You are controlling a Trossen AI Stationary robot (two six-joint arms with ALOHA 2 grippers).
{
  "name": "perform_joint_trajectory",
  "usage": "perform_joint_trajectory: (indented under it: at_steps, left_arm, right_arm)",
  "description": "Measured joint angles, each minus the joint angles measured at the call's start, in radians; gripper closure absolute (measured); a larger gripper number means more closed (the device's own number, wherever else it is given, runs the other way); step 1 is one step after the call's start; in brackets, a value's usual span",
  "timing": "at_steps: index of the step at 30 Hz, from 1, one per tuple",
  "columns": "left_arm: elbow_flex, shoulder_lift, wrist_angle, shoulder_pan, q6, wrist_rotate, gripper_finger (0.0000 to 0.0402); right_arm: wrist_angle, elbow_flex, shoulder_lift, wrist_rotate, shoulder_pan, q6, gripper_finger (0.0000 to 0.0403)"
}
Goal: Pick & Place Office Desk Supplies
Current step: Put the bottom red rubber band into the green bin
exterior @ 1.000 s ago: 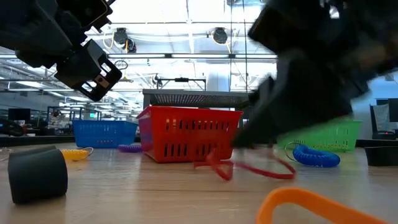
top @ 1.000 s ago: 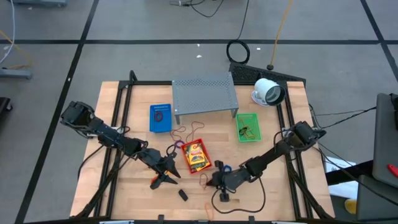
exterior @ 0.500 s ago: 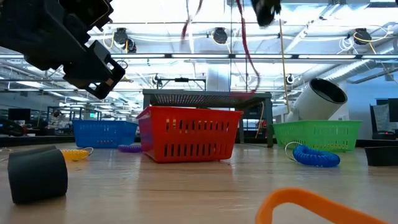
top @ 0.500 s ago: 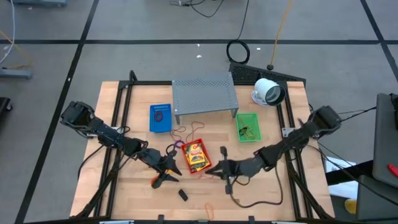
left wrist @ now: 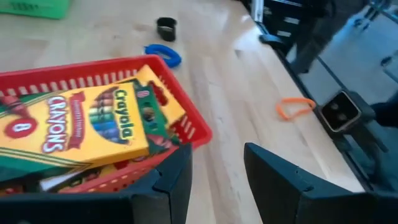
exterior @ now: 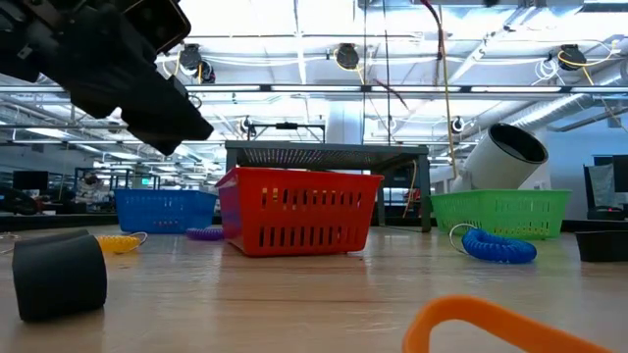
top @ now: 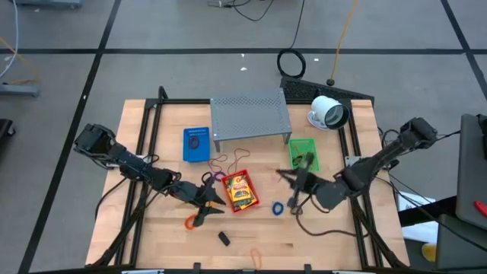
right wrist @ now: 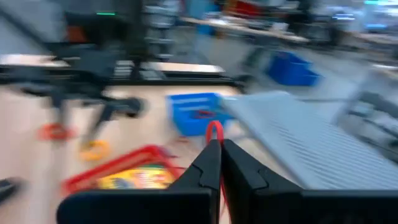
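The wooden table (top: 319, 243) carries everything, with the grey perforated shelf (top: 250, 114) at its far side and the white round device (top: 329, 111) beside it. Three small baskets come next: a blue basket (top: 196, 144) beside the shelf, a green basket (top: 303, 154) on the shelf's other side, and a red basket (left wrist: 186, 127) near the middle holding yellow Crayola crayon boxes (left wrist: 93, 121).

The right gripper (right wrist: 219, 163) is lifted above the table between the red and green baskets, its fingers pressed together on a thin red rubber band (right wrist: 214, 132) whose loop stands up past the fingertips. The left gripper (left wrist: 214, 177) hovers just beside the red basket's near corner, its jaws spread with nothing between them.

Smaller items lie loose on the wood: a blue coiled band (top: 278, 207) near the red basket, an orange loop (top: 190, 222) below the left gripper, a second orange loop (top: 255, 253) at the front edge, and a small black clip (top: 224, 238).

The main risk is probably the band itself: it is thin, limp and held only at one spot, so a quick swing could slip it free or snag the dangling loop on a basket rim or the shelf. A release too high could let it bounce out of whichever basket it is meant for.
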Motion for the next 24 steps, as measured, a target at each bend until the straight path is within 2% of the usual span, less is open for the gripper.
perform_joint_trajectory:
  at_steps: [5,8,10,15,24]
  left_arm:
    - [0.000,0.000,0.000,0.000,-0.017,-0.014,0.0249]
    - [0.000,0.000,-0.001,0.000,-0.047,-0.013,0.0249]
    - [0.000,0.000,-0.001,0.000,-0.049,-0.013,0.0250]
    - [0.000,0.000,-0.001,0.000,-0.050,-0.013,0.0249]
    - [0.000,0.000,-0.001,0.000,-0.045,-0.013,0.0249]
  right_arm:
    - [-0.169,-0.004,-0.026,0.302,0.046,0.161,0.0403]
    - [-0.182,-0.044,-0.034,0.480,0.064,0.212,0.0403]
    - [-0.171,-0.079,-0.049,0.550,0.067,0.236,0.0403]
    - [-0.162,-0.166,-0.119,0.602,0.064,0.327,0.0403]
    - [-0.132,-0.350,-0.266,0.601,0.019,0.449,0.0403]
